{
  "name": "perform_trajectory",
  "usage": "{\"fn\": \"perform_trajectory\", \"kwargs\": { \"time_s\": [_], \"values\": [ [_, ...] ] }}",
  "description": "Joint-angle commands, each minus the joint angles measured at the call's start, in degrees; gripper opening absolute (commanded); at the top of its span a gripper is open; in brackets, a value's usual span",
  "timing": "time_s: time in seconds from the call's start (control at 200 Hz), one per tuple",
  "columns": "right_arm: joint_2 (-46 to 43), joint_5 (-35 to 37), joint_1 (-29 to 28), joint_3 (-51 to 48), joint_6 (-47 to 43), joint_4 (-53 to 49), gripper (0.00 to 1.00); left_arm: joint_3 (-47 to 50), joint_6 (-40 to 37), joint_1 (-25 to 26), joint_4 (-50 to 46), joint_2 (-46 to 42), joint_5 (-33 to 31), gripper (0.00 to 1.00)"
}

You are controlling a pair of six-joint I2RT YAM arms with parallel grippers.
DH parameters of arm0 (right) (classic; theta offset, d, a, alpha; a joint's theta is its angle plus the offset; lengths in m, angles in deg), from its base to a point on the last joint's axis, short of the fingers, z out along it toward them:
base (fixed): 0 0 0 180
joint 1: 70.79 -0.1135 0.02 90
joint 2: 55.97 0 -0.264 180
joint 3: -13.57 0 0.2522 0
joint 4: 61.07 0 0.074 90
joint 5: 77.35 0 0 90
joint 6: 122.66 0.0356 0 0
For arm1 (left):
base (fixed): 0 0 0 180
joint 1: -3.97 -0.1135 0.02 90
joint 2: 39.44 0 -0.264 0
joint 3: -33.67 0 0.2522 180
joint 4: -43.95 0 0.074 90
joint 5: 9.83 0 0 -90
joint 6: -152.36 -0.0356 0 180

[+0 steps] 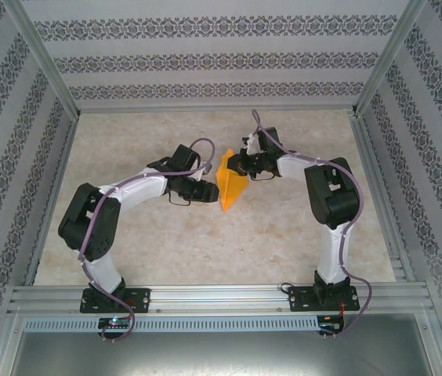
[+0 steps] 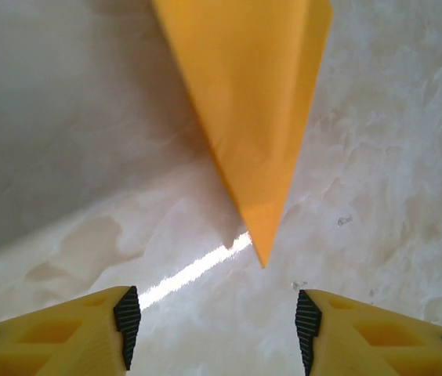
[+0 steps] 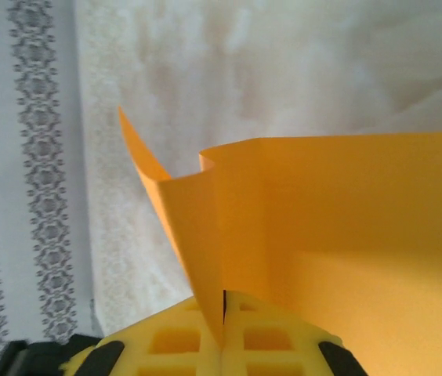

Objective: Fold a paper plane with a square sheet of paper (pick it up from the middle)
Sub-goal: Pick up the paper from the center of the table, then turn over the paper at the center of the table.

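Currently right jaws clamped shut on the paper plane [image 1: 231, 188], mid bench [image 1: 166, 251], between both arms. Left jaws partly open, empty, with the plane's pointed tip just ahead of their gap.

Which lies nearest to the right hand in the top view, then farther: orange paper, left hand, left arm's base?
1. orange paper: clamped in the right hand.
2. left hand: just left of the paper, open.
3. left arm's base: near-left table edge.
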Motion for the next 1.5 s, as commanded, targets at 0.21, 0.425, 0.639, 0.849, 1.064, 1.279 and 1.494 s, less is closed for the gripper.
{"fn": "perform_trajectory", "kwargs": {
  "time_s": [0.21, 0.425, 0.639, 0.849, 1.064, 1.279, 1.494],
  "values": [
    [-9.62, -5.25, -0.13, -3.81, 10.74, 13.10, 0.00, 10.61, 17.94, -2.74, 21.00, -10.98, 8.78, 0.65],
    [-13.43, -5.05, -0.35, -5.75, 15.12, 17.63, 0.00, 15.72, 28.28, -3.26, 33.37, -13.97, 11.04, 0.69],
    [-15.17, -5.26, -0.41, -7.48, 19.79, 23.21, 0.00, 17.57, 35.65, -3.27, 41.85, -14.10, 13.69, 0.69],
    [-15.78, -5.24, -0.68, -8.50, 21.88, 25.86, 0.00, 16.37, 37.85, -3.29, 43.23, -14.67, 15.08, 0.60],
    [-15.17, -5.13, -0.67, -8.85, 22.28, 26.51, 0.00, 15.32, 36.53, -3.25, 40.57, -14.81, 16.34, 0.35],
    [-14.14, -5.49, -0.68, -8.64, 22.35, 26.92, 0.00, 15.25, 36.42, -3.29, 39.48, -14.95, 16.45, 0.17],
    [-12.91, -5.09, -0.64, -8.76, 21.73, 26.49, 0.03, 14.07, 34.54, -3.31, 36.57, -15.19, 16.15, 0.03]
  ]
}}
